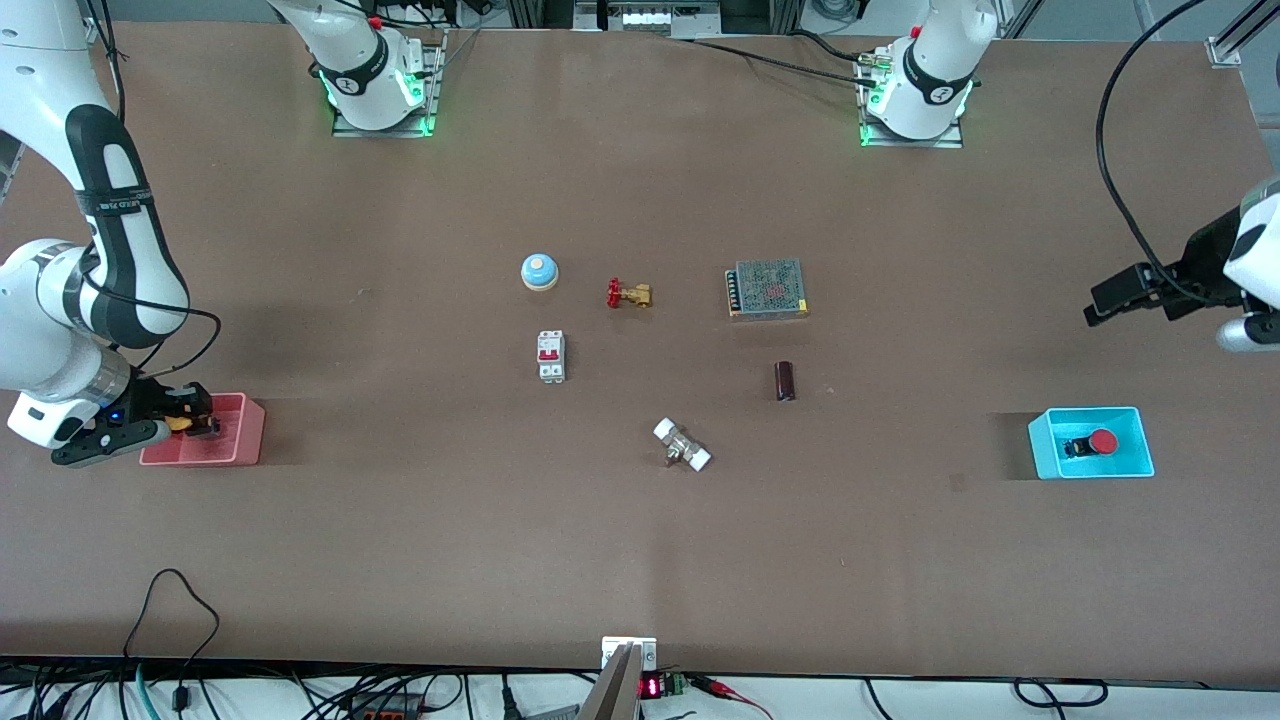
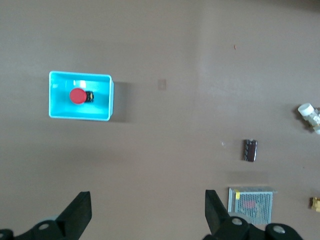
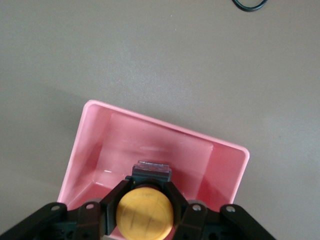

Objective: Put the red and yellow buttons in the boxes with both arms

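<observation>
The red button (image 1: 1097, 442) lies in the cyan-blue box (image 1: 1046, 450) near the left arm's end of the table; both also show in the left wrist view, the button (image 2: 77, 96) in the box (image 2: 102, 97). My left gripper (image 1: 1105, 300) is open and empty, up in the air over bare table beside that box. My right gripper (image 1: 200, 420) is shut on the yellow button (image 3: 145, 212) and holds it over the pink box (image 1: 245, 440), which also shows in the right wrist view (image 3: 165, 145).
In the middle of the table lie a blue dome bell (image 1: 539, 271), a brass valve with red handle (image 1: 628, 294), a circuit breaker (image 1: 551, 356), a metal power supply (image 1: 767, 289), a dark cylinder (image 1: 785, 381) and a white-capped fitting (image 1: 682, 445).
</observation>
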### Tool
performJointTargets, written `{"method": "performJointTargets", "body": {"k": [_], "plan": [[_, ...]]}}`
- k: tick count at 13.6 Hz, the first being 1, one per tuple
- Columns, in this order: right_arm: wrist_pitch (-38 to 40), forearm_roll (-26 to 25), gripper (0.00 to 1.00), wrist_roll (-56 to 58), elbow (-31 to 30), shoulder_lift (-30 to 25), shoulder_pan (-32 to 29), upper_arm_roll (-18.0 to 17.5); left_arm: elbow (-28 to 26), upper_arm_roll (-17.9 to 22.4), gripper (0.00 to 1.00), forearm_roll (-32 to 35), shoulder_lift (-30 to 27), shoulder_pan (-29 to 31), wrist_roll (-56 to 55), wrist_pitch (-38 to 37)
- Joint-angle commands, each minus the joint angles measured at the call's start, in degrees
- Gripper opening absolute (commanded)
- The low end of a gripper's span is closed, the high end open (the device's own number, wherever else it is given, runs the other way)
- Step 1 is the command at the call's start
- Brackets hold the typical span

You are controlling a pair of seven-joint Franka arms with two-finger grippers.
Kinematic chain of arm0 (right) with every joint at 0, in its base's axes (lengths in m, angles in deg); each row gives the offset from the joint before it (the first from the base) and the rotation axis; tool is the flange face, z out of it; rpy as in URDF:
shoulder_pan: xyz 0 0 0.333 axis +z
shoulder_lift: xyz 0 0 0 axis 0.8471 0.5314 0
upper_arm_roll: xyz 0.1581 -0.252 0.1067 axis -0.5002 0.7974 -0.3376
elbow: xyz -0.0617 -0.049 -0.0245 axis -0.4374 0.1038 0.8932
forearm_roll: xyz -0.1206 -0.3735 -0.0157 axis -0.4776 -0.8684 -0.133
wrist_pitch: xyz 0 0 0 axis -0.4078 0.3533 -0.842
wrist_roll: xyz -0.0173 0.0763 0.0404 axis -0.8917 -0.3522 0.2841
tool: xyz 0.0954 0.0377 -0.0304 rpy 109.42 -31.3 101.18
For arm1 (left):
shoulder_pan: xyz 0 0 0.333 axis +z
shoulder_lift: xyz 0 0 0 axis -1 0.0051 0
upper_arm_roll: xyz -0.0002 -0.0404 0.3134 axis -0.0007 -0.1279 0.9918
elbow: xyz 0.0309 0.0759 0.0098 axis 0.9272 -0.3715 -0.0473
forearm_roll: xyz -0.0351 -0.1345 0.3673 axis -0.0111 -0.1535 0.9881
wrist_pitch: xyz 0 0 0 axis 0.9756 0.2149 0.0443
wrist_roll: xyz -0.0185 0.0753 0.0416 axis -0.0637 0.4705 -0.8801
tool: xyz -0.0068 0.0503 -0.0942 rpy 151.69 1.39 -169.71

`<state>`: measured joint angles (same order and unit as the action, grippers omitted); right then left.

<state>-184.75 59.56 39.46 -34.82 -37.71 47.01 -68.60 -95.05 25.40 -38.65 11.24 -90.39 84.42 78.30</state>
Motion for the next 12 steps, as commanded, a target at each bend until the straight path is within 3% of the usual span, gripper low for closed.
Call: {"method": "performJointTargets", "body": {"k": [1,2,4,8,12], "plan": [[-0.8,1.5,0.19,1.9,0.7,0.7,-0.7,-0.6,-1.1,-0.7,1.00,1.1,-1.4,0.0,-0.9,-0.9],[-0.8,1.5,0.19,1.9,0.7,0.8,-0.7,-0.6,1.0,-1.9,1.00,0.6,1.1,1.0,-1.0,-0.7],[-1.0,1.5,0.20,1.9,0.7,0.8,-0.7,-0.6,5.2,-8.6,1.00,0.9,3.8,7.6,-1.9,-0.9],[-1.0,1.5,0.25,1.9,0.7,1.0,-0.7,-0.6,4.8,-6.0,1.00,1.2,3.4,5.3,-2.6,-1.3],[-1.4,1.5,0.25,1.9,0.6,1.3,-0.6,-0.6,5.0,-6.0,1.00,1.2,3.3,5.8,-2.2,-1.5]]}}
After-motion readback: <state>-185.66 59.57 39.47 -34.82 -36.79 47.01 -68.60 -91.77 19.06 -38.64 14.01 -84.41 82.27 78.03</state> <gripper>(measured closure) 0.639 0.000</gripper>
